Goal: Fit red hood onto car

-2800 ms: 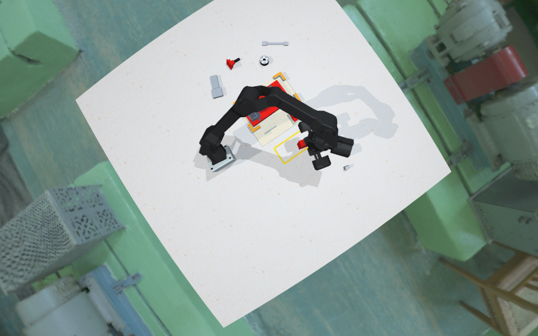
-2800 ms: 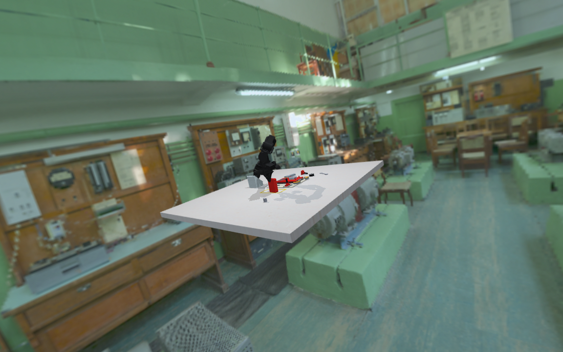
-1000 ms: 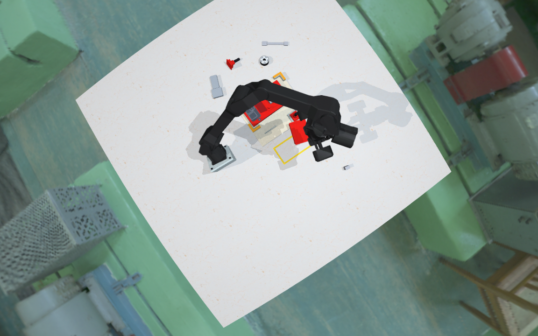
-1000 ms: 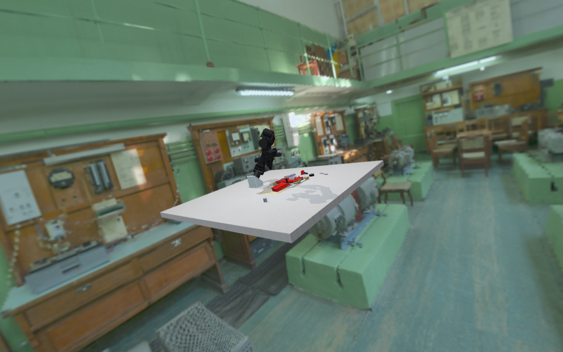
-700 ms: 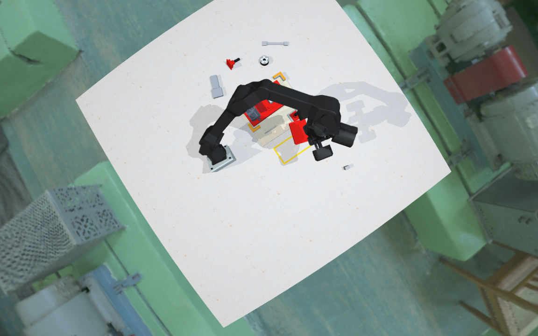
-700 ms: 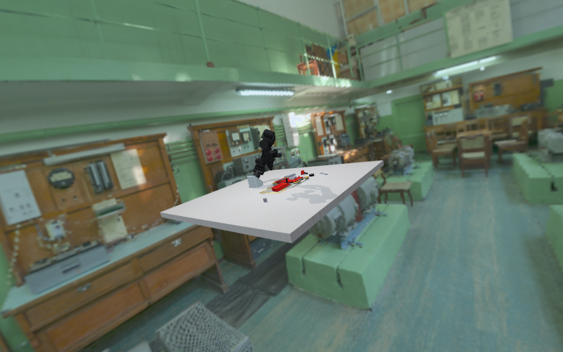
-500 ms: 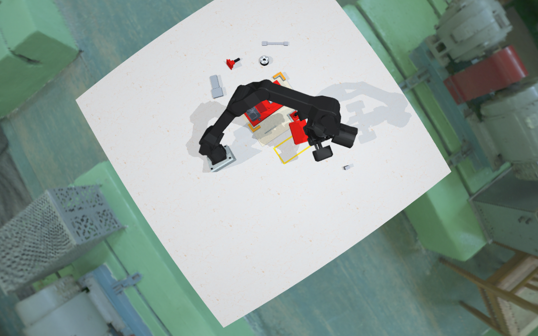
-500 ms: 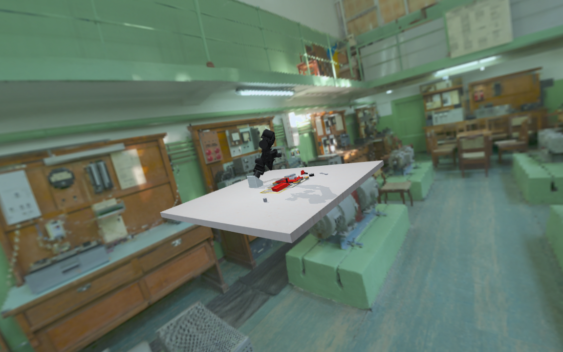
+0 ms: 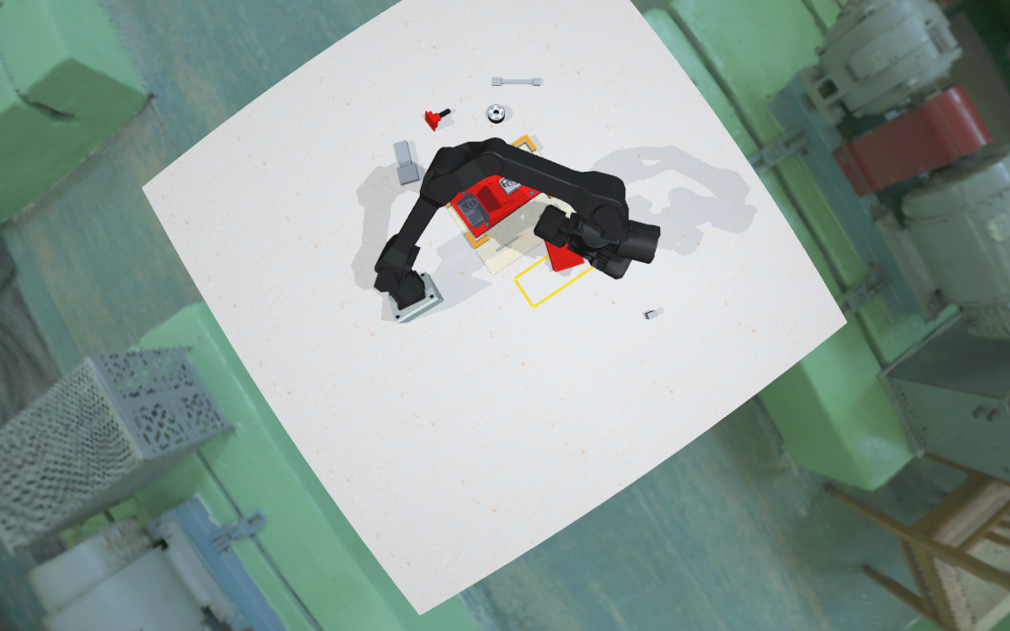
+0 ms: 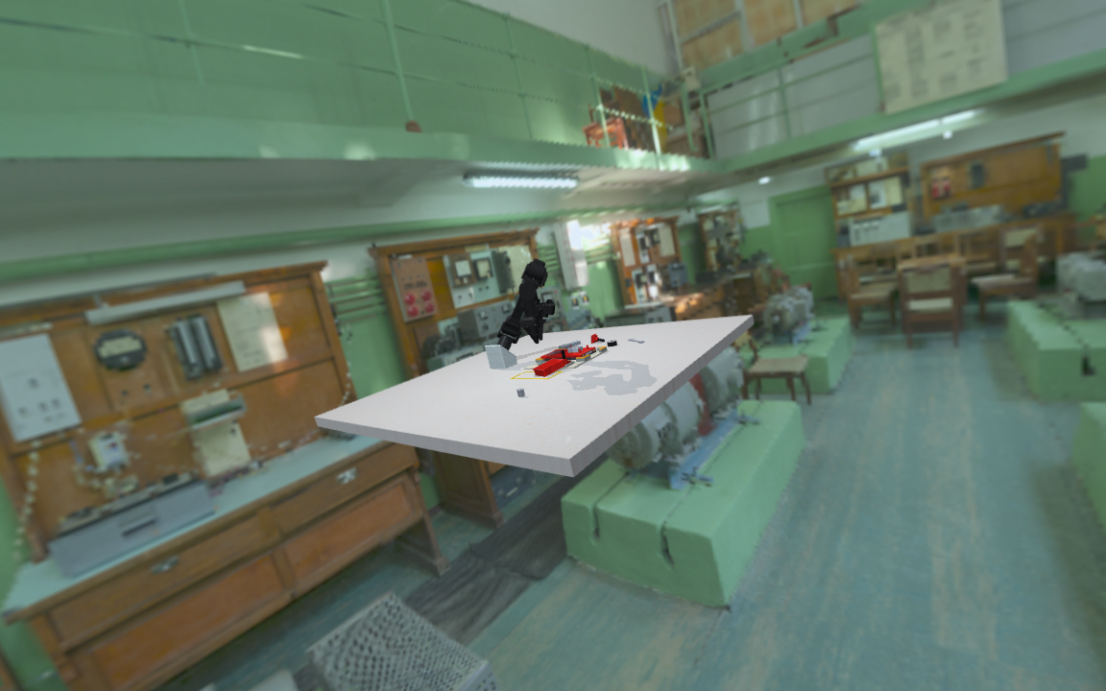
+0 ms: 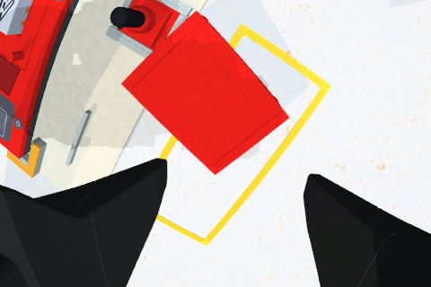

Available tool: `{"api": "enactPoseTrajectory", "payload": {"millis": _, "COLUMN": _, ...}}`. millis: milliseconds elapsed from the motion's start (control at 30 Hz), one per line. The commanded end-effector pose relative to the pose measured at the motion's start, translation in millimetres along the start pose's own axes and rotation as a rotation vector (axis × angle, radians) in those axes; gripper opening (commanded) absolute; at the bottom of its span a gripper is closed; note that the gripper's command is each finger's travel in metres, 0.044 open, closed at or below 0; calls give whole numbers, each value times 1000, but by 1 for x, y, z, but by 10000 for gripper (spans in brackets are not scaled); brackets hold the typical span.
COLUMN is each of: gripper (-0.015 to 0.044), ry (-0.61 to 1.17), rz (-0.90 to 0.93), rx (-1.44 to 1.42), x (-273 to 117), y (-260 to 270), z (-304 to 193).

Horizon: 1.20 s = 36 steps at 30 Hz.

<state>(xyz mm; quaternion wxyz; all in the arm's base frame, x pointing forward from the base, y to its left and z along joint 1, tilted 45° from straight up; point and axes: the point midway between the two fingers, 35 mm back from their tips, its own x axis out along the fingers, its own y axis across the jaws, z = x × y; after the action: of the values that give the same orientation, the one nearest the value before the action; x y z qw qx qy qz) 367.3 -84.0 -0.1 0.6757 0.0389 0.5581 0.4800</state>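
Note:
The red hood point(image 9: 564, 258) point(image 10: 551, 367) point(image 11: 206, 94) lies roof up, partly across the yellow outline point(image 9: 564, 287) point(image 11: 287, 58) and turned relative to it. Its corner holes are hidden. My gripper point(image 11: 237, 178) is open and empty above the table, with the hood beyond its fingertips in the wrist view. The red chassis point(image 9: 505, 208) point(image 11: 38, 54) sits in the cream jig point(image 9: 501, 255) point(image 11: 99, 76) with the engine block point(image 9: 510, 185) point(image 11: 18, 4) in place. A red peg point(image 11: 16, 56) shows beside the engine; not all pegs are visible.
A red part with a black stem point(image 11: 153, 24) stands in a grey holder on the jig, close beside the hood. A grey block point(image 9: 407, 160), another red part point(image 9: 431, 119), a wheel point(image 9: 496, 111), a bar point(image 9: 516, 81) and a small grey block point(image 9: 652, 314) lie around.

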Motion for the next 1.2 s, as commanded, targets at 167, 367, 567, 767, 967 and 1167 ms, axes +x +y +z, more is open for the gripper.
{"api": "enactPoseTrajectory", "payload": {"millis": 167, "gripper": 440, "ry": -4, "rz": 3, "rx": -681, "x": 29, "y": 20, "z": 8}}
{"api": "enactPoseTrajectory", "payload": {"millis": 367, "gripper": 440, "ry": -5, "rz": 5, "rx": -806, "x": 34, "y": 24, "z": 9}}
{"api": "enactPoseTrajectory", "payload": {"millis": 567, "gripper": 440, "ry": -5, "rz": 5, "rx": -806, "x": 36, "y": 24, "z": 10}}
{"api": "enactPoseTrajectory", "payload": {"millis": 767, "gripper": 440, "ry": -5, "rz": 5, "rx": -806, "x": 40, "y": 23, "z": 10}}
{"api": "enactPoseTrajectory", "payload": {"millis": 967, "gripper": 440, "ry": -5, "rz": 5, "rx": -806, "x": 45, "y": 23, "z": 10}}
{"api": "enactPoseTrajectory", "payload": {"millis": 1167, "gripper": 440, "ry": -5, "rz": 5, "rx": -806, "x": 49, "y": 23, "z": 10}}
